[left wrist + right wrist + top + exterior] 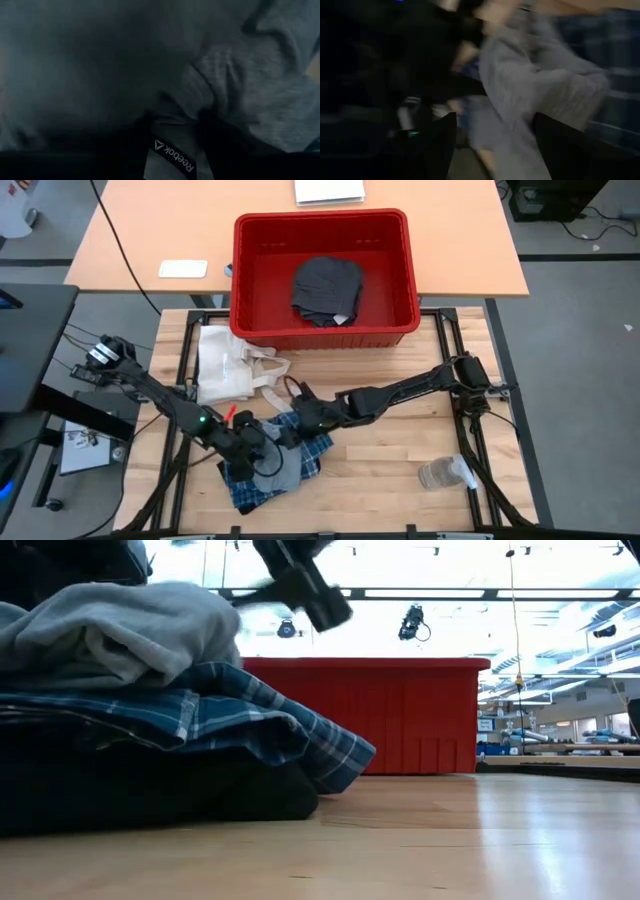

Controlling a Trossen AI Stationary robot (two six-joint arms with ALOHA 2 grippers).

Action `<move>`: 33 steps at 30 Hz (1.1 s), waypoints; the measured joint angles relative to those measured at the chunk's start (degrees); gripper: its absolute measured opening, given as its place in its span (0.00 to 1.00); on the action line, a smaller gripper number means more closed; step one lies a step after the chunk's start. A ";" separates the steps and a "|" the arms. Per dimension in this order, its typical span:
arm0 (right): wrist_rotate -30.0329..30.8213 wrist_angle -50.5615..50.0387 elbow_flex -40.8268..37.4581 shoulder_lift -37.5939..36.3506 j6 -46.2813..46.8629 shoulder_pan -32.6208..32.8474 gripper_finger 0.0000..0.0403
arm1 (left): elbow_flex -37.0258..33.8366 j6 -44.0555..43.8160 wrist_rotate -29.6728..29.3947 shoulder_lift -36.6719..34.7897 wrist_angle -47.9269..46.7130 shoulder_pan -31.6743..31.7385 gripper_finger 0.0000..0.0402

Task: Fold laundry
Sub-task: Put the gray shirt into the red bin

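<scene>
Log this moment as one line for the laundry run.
stage: folding | left gripper: on grey garment | right gripper: over plaid shirt | red bin: holds dark cloth

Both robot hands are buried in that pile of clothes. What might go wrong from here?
1. The left hand and right hand work close together over the grey garment, so they may bump.
2. The grey garment lies on the plaid shirt; pulling one may drag the other out of shape.
3. The canvas tote bag has straps lying beside the pile; one might snag.
</scene>
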 joint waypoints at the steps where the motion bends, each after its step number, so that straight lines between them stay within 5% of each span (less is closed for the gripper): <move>1: 0.21 -2.16 0.00 0.00 -0.07 0.13 0.67 | 0.00 0.01 0.00 0.06 -0.13 -0.15 0.43; 11: -2.17 -10.61 -0.31 -1.26 -1.07 2.75 0.67 | 0.02 0.44 -0.06 0.02 -3.20 -1.68 0.43; 22: 4.88 16.00 -13.86 -0.57 2.36 2.97 0.69 | 0.02 1.06 0.07 0.02 -3.86 -1.68 0.43; 33: 8.63 18.99 -16.93 -0.44 3.45 3.81 0.93 | -0.02 4.34 0.10 0.02 -4.43 -1.57 0.43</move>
